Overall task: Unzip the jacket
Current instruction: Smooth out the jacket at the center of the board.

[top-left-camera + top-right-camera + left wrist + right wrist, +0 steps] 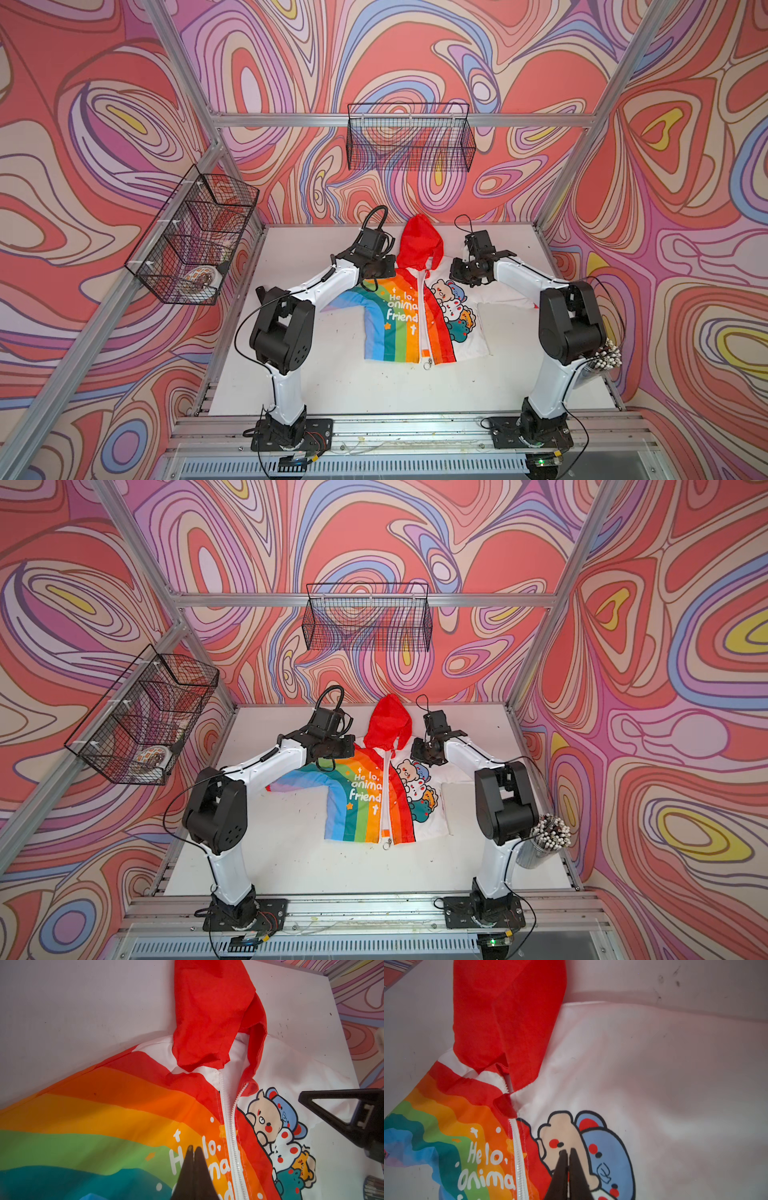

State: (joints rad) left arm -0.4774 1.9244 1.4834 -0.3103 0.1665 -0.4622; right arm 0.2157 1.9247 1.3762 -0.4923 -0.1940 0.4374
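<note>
The jacket (pixel 390 328) lies flat on the white table (pixel 332 386) with its red hood (pixel 419 241) toward the back. Its white zipper (pixel 230 1136) runs down the middle, the two tracks apart at the collar. A metal ring pull (pixel 427 365) lies at the bottom hem. My left gripper (pixel 192 1148) is shut with nothing in it, over the "Hello" lettering on the rainbow half (pixel 93 1126). My right gripper (pixel 568 1151) is shut and empty too, over the bear's face (pixel 562 1130) on the white half. Both stand near the shoulders in a top view, left gripper (pixel 371 286) and right gripper (pixel 457 277).
A black wire basket (pixel 411 137) hangs on the back wall. Another wire basket (pixel 191 237) on the left wall holds a bowl (pixel 201 276). A cup of white-tipped sticks (pixel 602 361) stands at the table's right edge, behind the right arm.
</note>
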